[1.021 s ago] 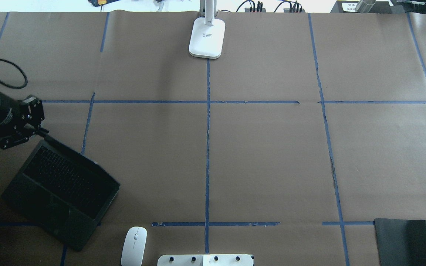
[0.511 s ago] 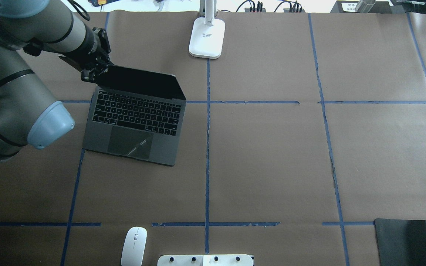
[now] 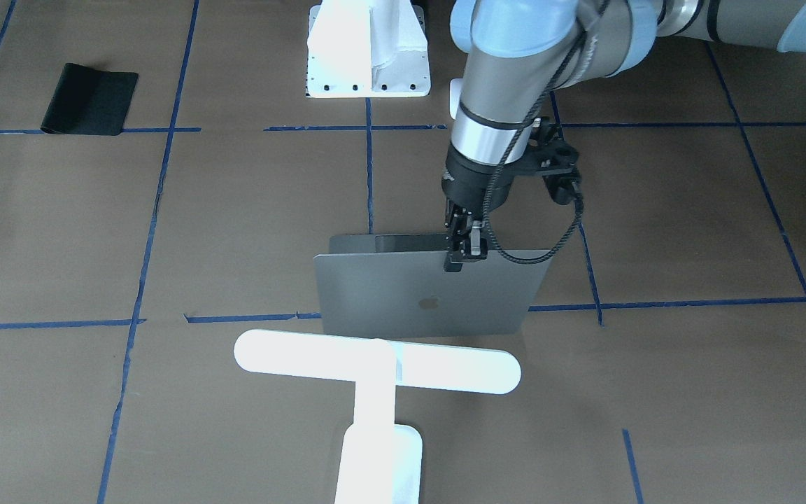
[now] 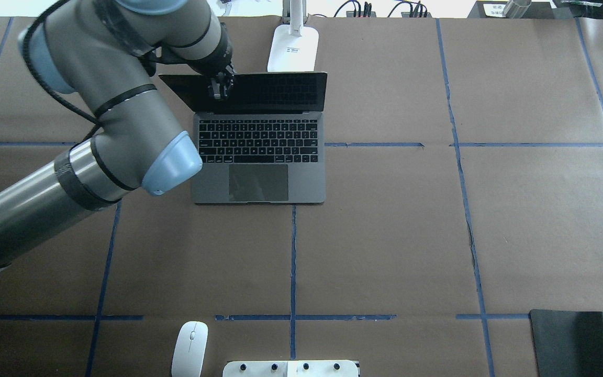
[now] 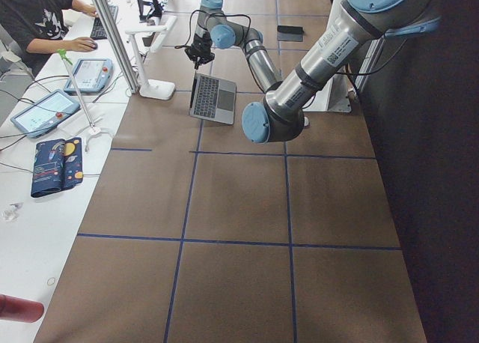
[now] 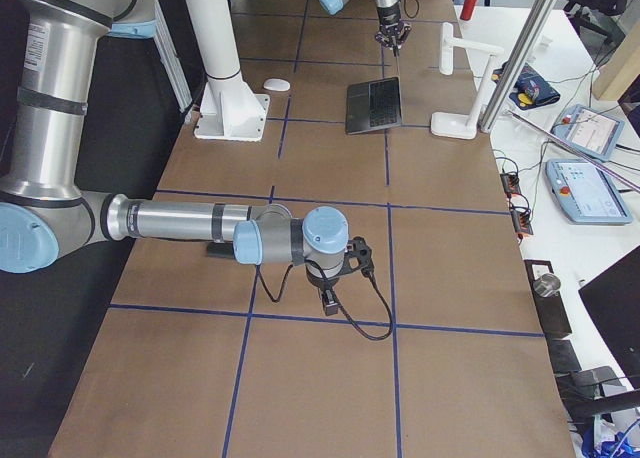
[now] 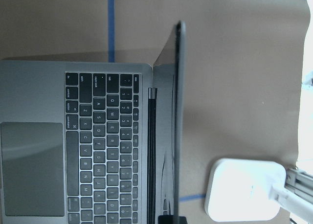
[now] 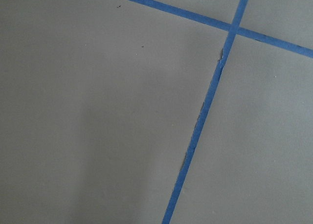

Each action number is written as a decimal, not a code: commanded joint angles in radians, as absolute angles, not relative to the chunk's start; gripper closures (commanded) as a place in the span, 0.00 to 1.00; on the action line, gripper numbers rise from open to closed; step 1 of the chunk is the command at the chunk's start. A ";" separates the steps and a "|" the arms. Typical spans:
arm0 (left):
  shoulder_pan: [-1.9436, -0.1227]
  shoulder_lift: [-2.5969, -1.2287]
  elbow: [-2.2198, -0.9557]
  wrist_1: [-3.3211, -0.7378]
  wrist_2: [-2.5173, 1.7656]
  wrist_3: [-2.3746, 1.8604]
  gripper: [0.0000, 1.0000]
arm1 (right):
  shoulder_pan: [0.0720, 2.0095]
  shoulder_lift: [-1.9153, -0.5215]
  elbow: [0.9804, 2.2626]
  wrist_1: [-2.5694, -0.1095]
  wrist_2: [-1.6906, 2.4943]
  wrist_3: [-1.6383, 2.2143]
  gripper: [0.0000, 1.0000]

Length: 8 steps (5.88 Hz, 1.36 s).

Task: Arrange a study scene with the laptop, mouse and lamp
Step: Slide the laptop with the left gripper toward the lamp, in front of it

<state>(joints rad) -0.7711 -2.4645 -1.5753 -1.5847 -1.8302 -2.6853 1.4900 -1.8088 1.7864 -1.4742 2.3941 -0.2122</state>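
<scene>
Since the earlier frame the laptop (image 4: pixel 259 157) has swung to mid-table, its lid partly hiding the lamp (image 4: pixel 293 50). On the lid's top edge the left gripper (image 3: pixel 464 253) is clamped. The right gripper (image 6: pixel 330 300) looks too small for me to tell its fingers. The frame edge crops the mouse (image 4: pixel 190 348).

The lamp (image 4: pixel 293 50) stands close behind the open laptop (image 4: pixel 259 162).

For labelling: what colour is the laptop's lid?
The laptop lid is plain grey with a darker logo, clearest in the front-facing view.
</scene>
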 commanded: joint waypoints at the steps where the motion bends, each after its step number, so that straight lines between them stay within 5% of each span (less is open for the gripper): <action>1: -0.749 -2.481 -1.502 -1.606 -1.787 -2.704 1.00 | 1.489 -1.809 1.784 -1.474 2.396 -0.212 0.00; 2: -0.749 -2.465 -1.508 -1.606 -1.787 -2.703 0.91 | 1.489 -1.809 1.784 -1.474 2.401 -0.212 0.00; 3: -0.741 -2.435 -1.514 -1.643 -1.787 -2.701 0.29 | 1.488 -1.807 1.784 -1.474 2.401 -0.212 0.00; 4: -0.741 -2.357 -1.610 -1.696 -1.792 -2.701 0.00 | 1.488 -1.807 1.784 -1.474 2.401 -0.210 0.00; 6: -0.701 -2.216 -1.899 -1.684 -1.799 -2.454 0.00 | 1.480 -1.804 1.787 -1.460 2.457 -0.203 0.00; 8: -0.669 -2.113 -2.023 -1.683 -1.842 -2.309 0.00 | 1.313 -1.812 1.787 -1.169 2.451 0.255 0.00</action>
